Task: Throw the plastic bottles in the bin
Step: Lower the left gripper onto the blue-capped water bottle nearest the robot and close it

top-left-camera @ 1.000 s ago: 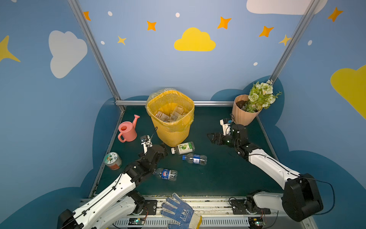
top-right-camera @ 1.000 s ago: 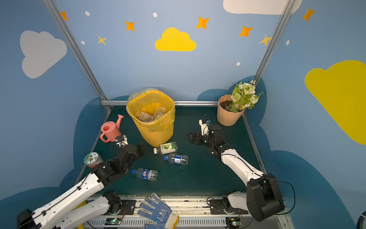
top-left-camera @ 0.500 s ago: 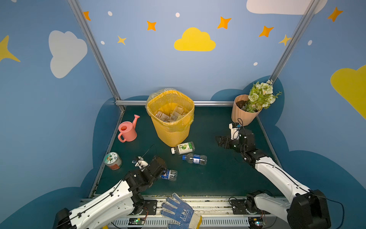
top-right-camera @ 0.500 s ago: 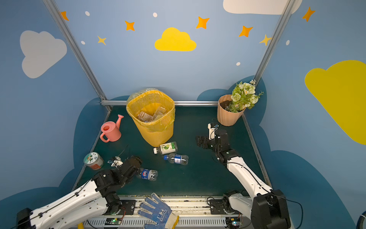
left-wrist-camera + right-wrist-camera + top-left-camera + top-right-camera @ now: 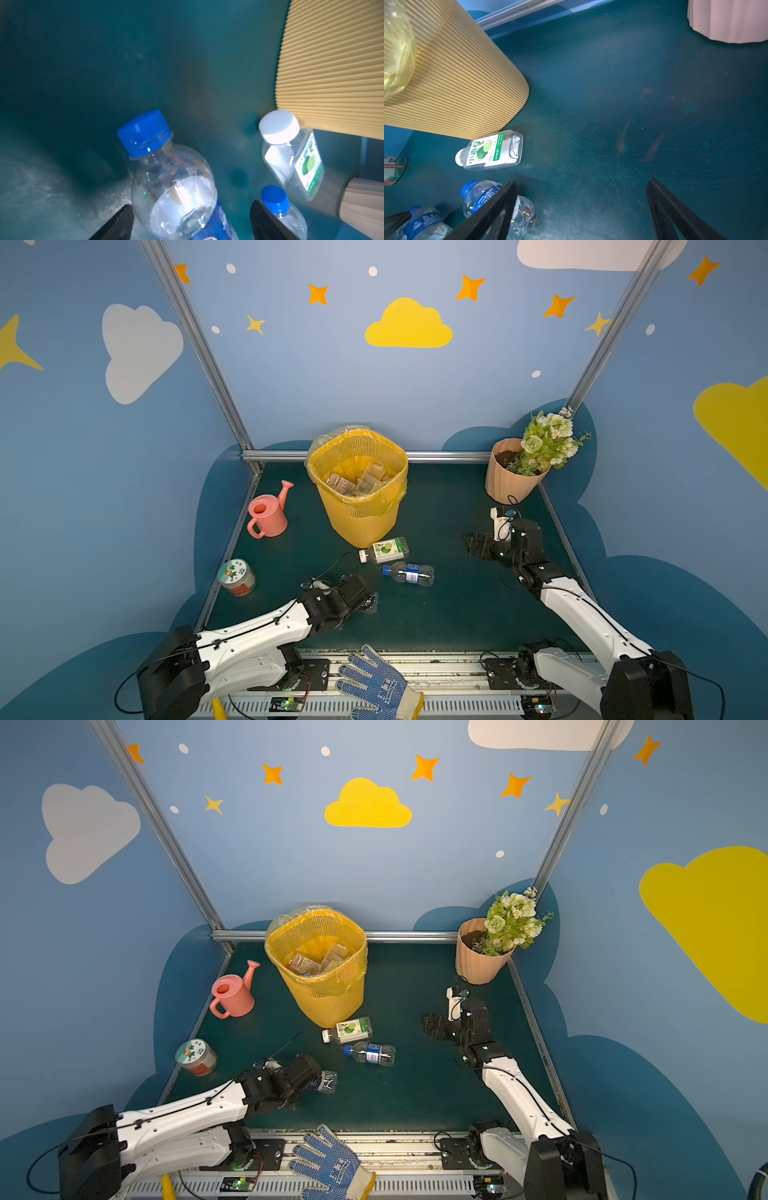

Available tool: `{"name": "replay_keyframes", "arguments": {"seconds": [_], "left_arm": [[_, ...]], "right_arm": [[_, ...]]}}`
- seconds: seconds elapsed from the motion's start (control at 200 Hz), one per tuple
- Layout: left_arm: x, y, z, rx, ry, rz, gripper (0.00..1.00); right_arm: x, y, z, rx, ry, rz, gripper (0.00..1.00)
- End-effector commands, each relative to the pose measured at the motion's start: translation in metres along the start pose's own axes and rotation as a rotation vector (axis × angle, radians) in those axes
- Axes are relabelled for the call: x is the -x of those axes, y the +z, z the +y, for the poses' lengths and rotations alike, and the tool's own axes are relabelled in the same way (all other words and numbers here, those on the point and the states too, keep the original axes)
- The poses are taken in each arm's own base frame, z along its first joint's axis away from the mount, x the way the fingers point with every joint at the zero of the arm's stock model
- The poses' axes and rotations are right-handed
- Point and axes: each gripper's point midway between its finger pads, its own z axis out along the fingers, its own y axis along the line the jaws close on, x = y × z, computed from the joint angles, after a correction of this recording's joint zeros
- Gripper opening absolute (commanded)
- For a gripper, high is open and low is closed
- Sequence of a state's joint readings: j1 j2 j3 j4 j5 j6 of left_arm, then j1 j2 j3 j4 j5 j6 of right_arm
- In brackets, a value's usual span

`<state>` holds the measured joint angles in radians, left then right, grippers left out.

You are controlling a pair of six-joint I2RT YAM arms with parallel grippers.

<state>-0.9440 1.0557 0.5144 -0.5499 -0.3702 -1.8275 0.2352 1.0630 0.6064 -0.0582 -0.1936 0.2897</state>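
**1. Front rail.** Blue-dotted white knit work glove [image 5: 374, 684], lying flat on the metal rail, off the mat.

**2. Near left of the dark green table mat [image 5: 457, 614].** My left gripper [image 5: 190, 204] is low over the mat. Its jaws are apart and straddle a clear plastic bottle with a blue cap and blue label [image 5: 174, 187], which lies on its side. One finger [image 5: 116, 226] is against the bottle's wall and the other stands clear of it, so I have not yet clamped it.

**3. Left edge.** Squat round jar with a green-and-white lid [image 5: 237, 576], upright, well apart from my left gripper.

**4. Centre.** Second clear blue-capped bottle [image 5: 409, 573], on its side with the cap pointing left.

**5. Just behind it.** Flat clear bottle with a white cap and green lime label [image 5: 384, 549], on its side at the bin's foot. I cannot tell whether it touches the bin.

**6. Right side.** My right gripper [image 5: 581, 180] is above bare mat with its jaws spread wide and nothing between them.

**7. Back centre.** Tall yellow ribbed mesh bin with a thin yellow-clear liner [image 5: 357, 514], upright. Several clear bottles in the bin [image 5: 357, 483] lie at its bottom.

**8. Left of the bin.** Pink plastic watering can [image 5: 268, 514], upright.

**9. Back right corner.** Peach ribbed flower pot [image 5: 507, 485] holding white-green flowers.
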Motion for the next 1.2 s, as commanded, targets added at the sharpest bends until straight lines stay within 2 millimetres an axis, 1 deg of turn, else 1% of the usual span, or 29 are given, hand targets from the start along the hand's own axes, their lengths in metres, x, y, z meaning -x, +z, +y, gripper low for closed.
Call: {"name": "replay_keyframes", "arguments": {"seconds": [0.0,0.065,0.14,0.3,0.405,0.521,0.671,0.776,0.841,0.911,1.001,1.106,1.196], "left_arm": [[-0.005,-0.001,-0.004,0.016,-0.003,0.009,0.87],[-0.003,-0.003,-0.007,0.024,0.023,-0.006,0.87],[-0.005,0.001,-0.005,0.031,0.023,-0.006,0.87],[-0.02,0.02,0.012,0.066,-0.007,0.053,0.87],[-0.026,0.025,0.014,0.073,0.0,0.072,0.86],[-0.028,0.026,0.009,0.075,0.031,0.069,0.78],[-0.03,0.03,0.02,0.14,0.039,0.068,0.7],[-0.031,0.034,0.021,0.118,0.034,0.069,0.64],[-0.027,0.033,0.018,0.088,0.032,0.056,0.6],[-0.017,0.024,0.009,0.034,0.048,0.022,0.58],[0.002,0.004,-0.008,-0.046,0.108,-0.048,0.56],[0.025,-0.028,-0.035,-0.176,0.204,-0.131,0.55],[0.044,-0.063,-0.062,-0.321,0.284,-0.2,0.53]], "right_arm": [[-0.002,-0.004,0.001,0.014,0.008,-0.002,0.95],[-0.003,-0.002,-0.002,0.011,0.011,0.0,0.95],[-0.006,0.001,-0.004,0.007,0.019,0.011,0.95],[-0.011,0.004,-0.008,0.003,0.031,0.026,0.95],[-0.014,0.004,-0.009,0.005,0.042,0.031,0.95],[-0.017,0.005,-0.01,0.006,0.054,0.046,0.95],[-0.022,0.008,-0.012,-0.002,0.059,0.088,0.95],[-0.024,0.01,-0.011,0.006,0.065,0.113,0.95],[-0.024,0.01,-0.011,0.009,0.071,0.124,0.95],[-0.024,0.01,-0.011,0.009,0.075,0.126,0.94],[-0.021,0.009,-0.01,0.014,0.07,0.113,0.94],[-0.017,0.009,-0.007,0.029,0.071,0.099,0.94],[-0.015,0.008,-0.002,0.052,0.093,0.094,0.94]]}}
